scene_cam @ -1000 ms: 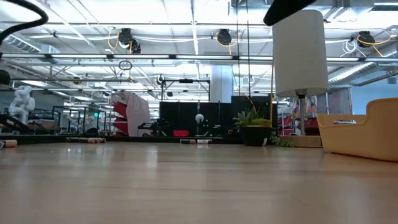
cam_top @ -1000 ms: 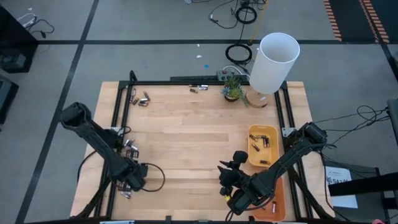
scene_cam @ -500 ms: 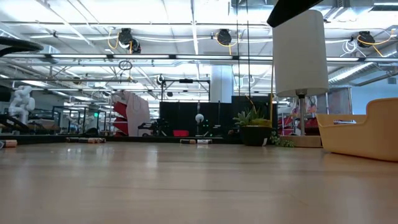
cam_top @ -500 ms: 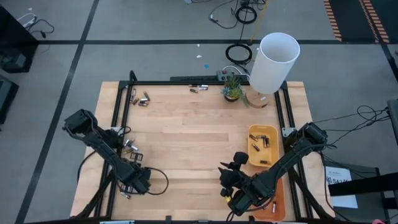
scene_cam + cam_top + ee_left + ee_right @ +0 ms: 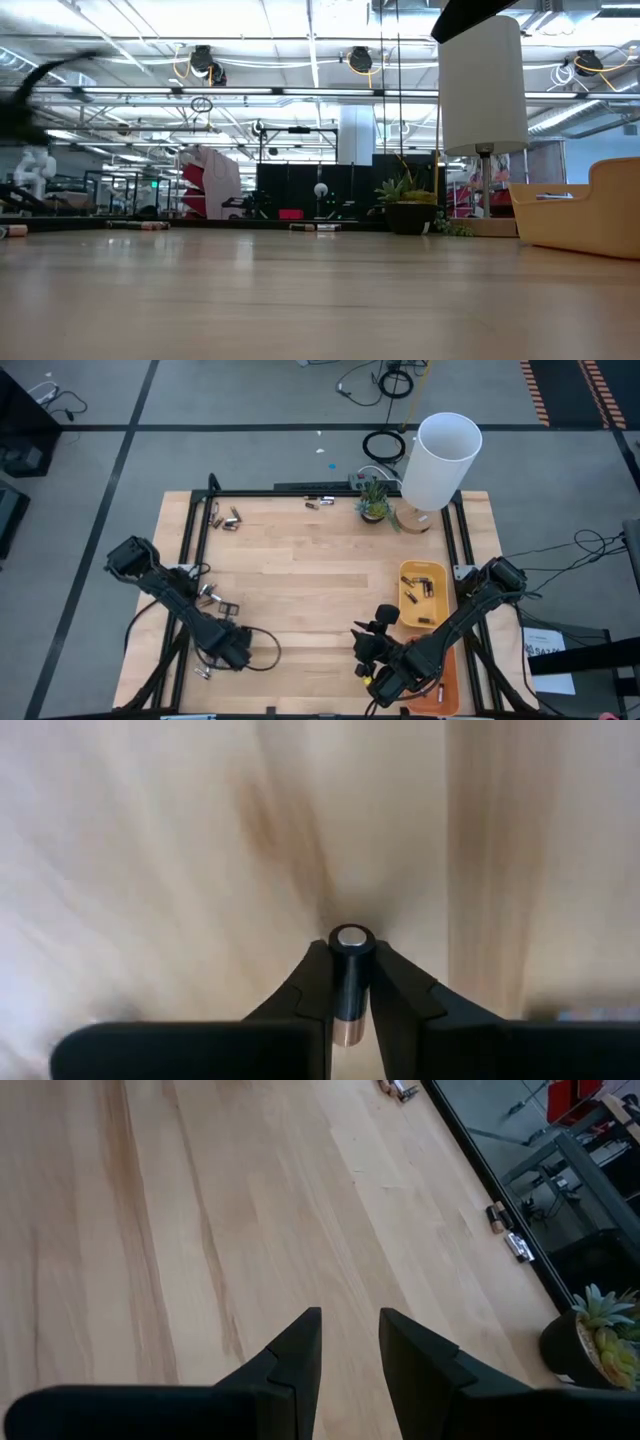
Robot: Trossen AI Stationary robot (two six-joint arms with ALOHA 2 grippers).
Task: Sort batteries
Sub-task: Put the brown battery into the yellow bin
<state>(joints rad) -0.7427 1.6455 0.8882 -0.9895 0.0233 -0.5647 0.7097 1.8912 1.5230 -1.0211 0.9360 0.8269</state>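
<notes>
Near the table's front left, our left gripper has its fingers closed on one dark battery. We should lift straight, grip firm, toward the yellow tray. Our right gripper waits slightly open, empty.

Bright, even overhead light; ceiling lamps glare in low view. Tabletop beyond the fingers streaks with motion blur. Battery between them stays sharp.
</notes>
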